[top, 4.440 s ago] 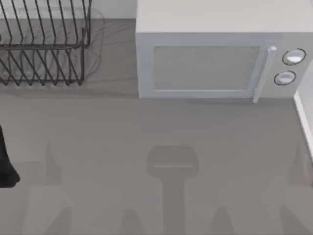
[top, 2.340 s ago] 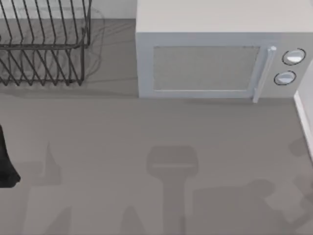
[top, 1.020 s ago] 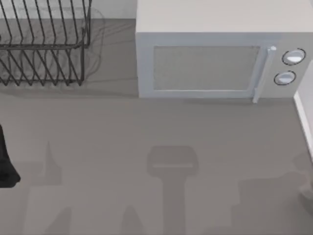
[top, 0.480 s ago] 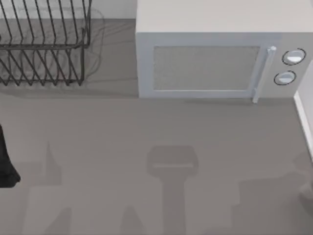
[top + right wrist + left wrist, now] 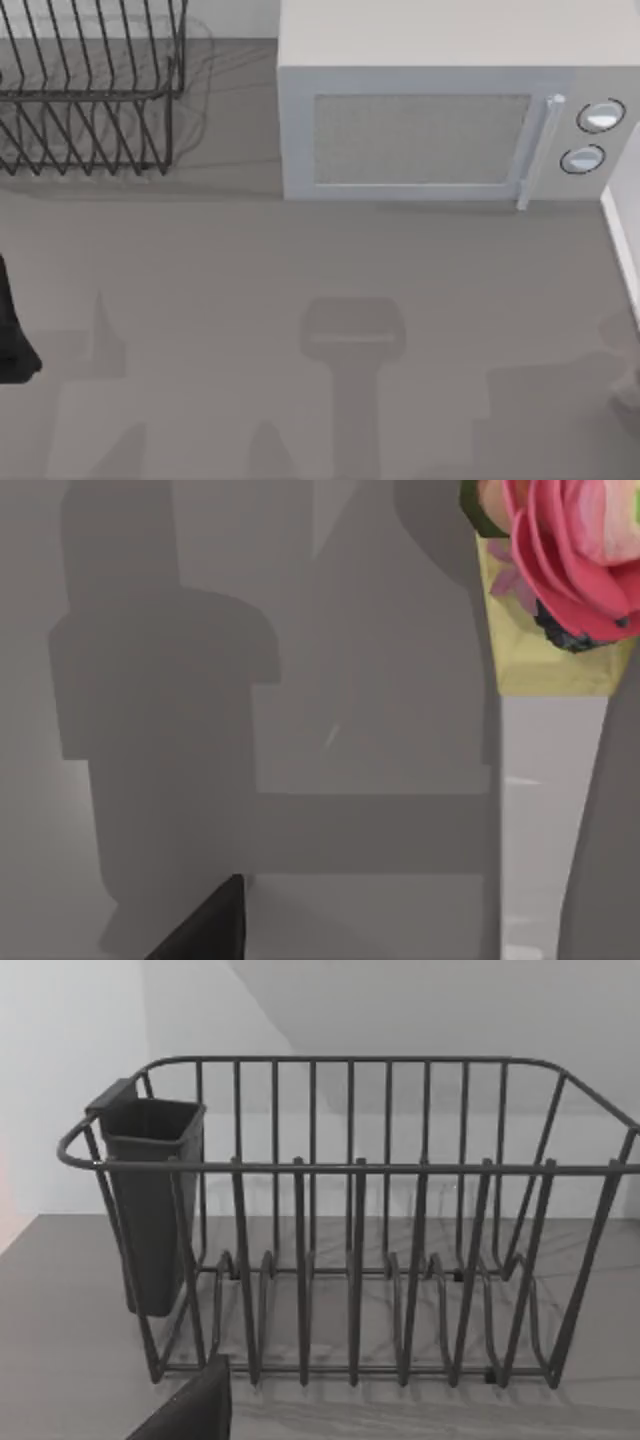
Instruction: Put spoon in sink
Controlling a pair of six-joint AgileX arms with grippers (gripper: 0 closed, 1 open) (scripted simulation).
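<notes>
microwave and rack from above, right wrist sees pink flower, end effector states unclear

- One wire dish rack, standing at the back left of the bench.
- One dark utensil cup, hung on one end wall of that rack.
- One white microwave, with one door handle and two round knobs.
- One bouquet of pink flowers, in one yellowish holder.
- One bench carrying the rack and the microwave.
</notes>
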